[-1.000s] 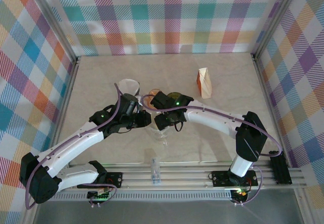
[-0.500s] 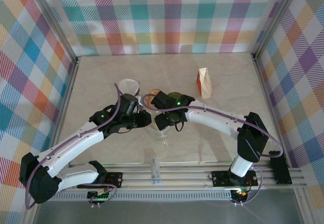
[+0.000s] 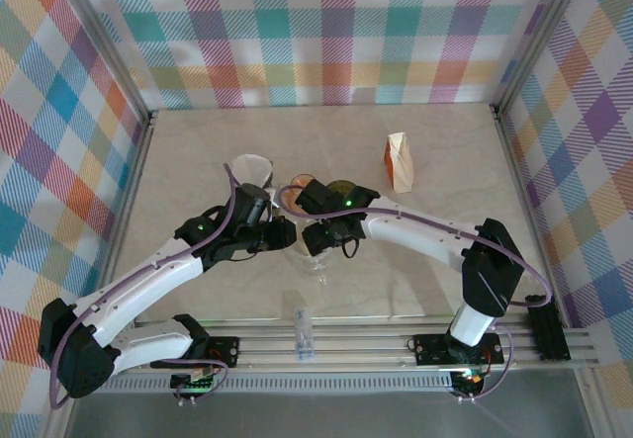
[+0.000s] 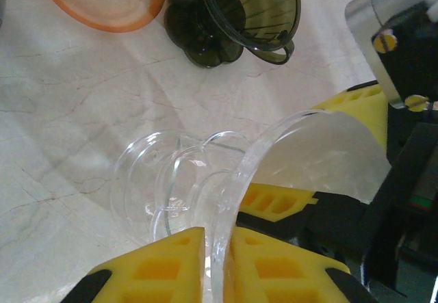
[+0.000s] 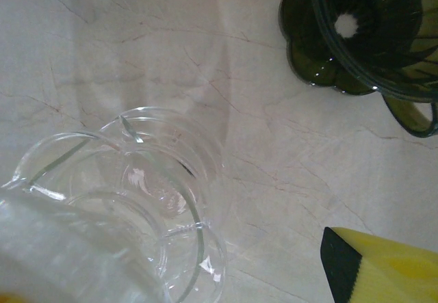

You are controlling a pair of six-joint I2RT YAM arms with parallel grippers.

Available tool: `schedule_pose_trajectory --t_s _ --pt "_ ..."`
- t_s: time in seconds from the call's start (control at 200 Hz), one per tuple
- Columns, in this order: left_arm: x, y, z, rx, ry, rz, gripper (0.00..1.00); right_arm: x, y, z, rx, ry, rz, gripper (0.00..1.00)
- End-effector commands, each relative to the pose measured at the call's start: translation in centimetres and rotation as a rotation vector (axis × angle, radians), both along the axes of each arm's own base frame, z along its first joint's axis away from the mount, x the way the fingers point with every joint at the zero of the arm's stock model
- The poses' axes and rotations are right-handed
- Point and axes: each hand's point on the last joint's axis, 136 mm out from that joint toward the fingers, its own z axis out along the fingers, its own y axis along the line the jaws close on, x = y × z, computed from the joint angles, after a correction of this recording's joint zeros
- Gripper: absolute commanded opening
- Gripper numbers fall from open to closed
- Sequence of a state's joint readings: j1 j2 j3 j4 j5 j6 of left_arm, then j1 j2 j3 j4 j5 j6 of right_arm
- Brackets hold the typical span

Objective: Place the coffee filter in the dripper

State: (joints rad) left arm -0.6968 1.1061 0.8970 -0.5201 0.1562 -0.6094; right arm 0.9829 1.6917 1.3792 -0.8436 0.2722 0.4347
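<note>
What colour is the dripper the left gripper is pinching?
The dripper is clear, colourless; best seen in the left wrist view.

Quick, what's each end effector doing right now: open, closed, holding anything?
Left end effector: closed on the rim of the clear dripper.
Right end effector: open, gripping nothing.

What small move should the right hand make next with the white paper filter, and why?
Probably draw the right hand straight back, jaws kept open. The white paper filter seems to lie already in the mouth of the clear cone dripper, which the left hand pinches by its rim, tilted. Its fingers stand wide apart.
</note>
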Motion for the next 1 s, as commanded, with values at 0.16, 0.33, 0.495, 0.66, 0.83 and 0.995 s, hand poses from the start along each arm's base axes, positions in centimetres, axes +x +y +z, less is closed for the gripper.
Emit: schedule_pose_trajectory --t_s 0.16,0.33,0.495,0.66,0.83,0.995 --pt "-0.1 0.3 -0.8 0.005 0.022 0.008 0.24 -0.4 -0.8 -1.7 -0.046 0.035 -0.016 0.79" --pt "-0.2 0.2 -0.8 0.001 0.026 0.003 0.17 -0.3 -0.5 0.0 -0.008 0.012 -0.011 0.79" --pt "-0.2 0.2 -0.8 0.001 0.027 0.002 0.14 0.0 -0.2 2.2 0.045 -0.026 -0.011 0.79" --pt "-0.2 0.2 -0.8 0.003 0.025 0.003 0.13 0.2 -0.6 4.6 0.098 -0.083 -0.021 0.8" --pt "-0.2 0.2 -0.9 0.006 0.026 0.005 0.13 0.4 -1.2 6.7 0.13 -0.14 -0.037 0.8" --pt "-0.1 0.2 -0.8 0.007 0.025 0.006 0.13 0.5 -2.7 8.3 0.145 -0.2 -0.076 0.8"
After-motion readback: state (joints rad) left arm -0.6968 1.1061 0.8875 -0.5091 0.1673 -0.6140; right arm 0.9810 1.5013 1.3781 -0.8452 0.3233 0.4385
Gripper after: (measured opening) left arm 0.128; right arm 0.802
